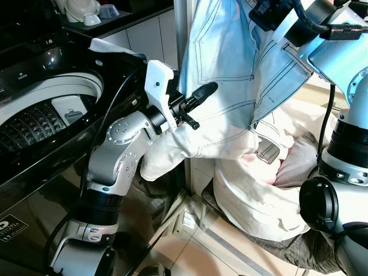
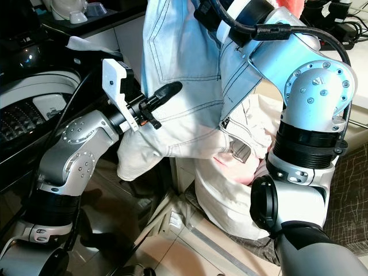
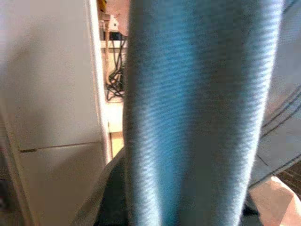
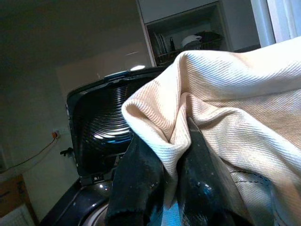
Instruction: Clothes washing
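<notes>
From the left eye view, a pair of pale jeans (image 1: 230, 75) hangs in the air beside the open washing machine (image 1: 40, 115), with its lower part draped down onto a cloth laundry basket with clothes (image 1: 259, 195) in it. The left gripper (image 1: 198, 98) reaches in from the machine's side and lies against the hanging cloth; whether its fingers are pinching the denim or merely resting on it cannot be told here. The right arm (image 1: 339, 52) rises above the jeans, its hand hidden in the folds at the top.

The right eye view shows the same scene: the jeans hang from up by the right arm's wrist, and the cream-coloured inner side sags below the left gripper.

In the left wrist view, a broad fold of blue denim hangs just in front of the camera, blurred and very near, with a white cabinet (image 3: 51, 94) behind. The fingers cannot be made out.

In the right wrist view, the right gripper (image 4: 164, 188) is clenched on a bunched fold of the cream cloth, with the machine's raised lid (image 4: 103, 132) beyond.

The jeans look soft, floppy and fairly heavy, likely to trail and catch on the machine's rim. A firm hold on thick seams or the waistband would probably serve best, with a second hold lower down to gather the dangling legs
</notes>
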Available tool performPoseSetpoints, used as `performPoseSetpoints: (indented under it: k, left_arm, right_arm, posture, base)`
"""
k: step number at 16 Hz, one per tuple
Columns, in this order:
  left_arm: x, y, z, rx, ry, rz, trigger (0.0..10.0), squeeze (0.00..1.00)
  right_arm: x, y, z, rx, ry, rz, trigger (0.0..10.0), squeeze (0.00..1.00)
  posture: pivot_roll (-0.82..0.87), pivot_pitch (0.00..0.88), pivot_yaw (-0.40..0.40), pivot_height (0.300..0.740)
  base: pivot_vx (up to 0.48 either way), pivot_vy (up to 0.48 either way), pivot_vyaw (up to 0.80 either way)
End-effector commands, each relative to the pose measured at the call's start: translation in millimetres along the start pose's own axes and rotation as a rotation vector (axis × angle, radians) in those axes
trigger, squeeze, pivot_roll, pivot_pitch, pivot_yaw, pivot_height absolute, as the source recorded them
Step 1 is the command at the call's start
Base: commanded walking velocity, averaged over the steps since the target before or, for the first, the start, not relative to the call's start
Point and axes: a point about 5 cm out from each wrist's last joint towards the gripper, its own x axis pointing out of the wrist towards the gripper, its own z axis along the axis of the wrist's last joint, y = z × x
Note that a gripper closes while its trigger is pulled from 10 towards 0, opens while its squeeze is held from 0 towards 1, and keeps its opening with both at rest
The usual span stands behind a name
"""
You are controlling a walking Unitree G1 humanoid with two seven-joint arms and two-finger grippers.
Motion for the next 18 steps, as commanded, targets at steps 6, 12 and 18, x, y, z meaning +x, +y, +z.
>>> performPoseSetpoints:
  k: [6,12,18]
  left_arm:
    - [-8.4,58.7,30.8,0.263,0.095,0.304,0.0,0.0]
    - [-63.9,160.3,208.6,0.917,-0.007,1.169,0.0,0.0]
    - [-39.1,175.4,100.9,0.676,0.322,1.092,10.0,0.0]
  right_arm:
    - [-13.6,11.5,15.1,-0.051,-0.084,0.063,10.0,1.0]
    - [-35.4,15.8,-50.7,-0.197,0.251,0.037,10.0,0.0]
    - [-39.4,18.5,-111.5,-0.218,0.444,-0.045,10.0,0.0]
  posture:
    - [0.02,0.0,0.06,0.74]
    - [0.02,0.0,0.082,0.74]
    - [0.03,0.0,0.078,0.74]
  base:
    - [0.0,0.0,0.0]
    - [0.0,0.0,0.0]
    - [0.0,0.0,0.0]
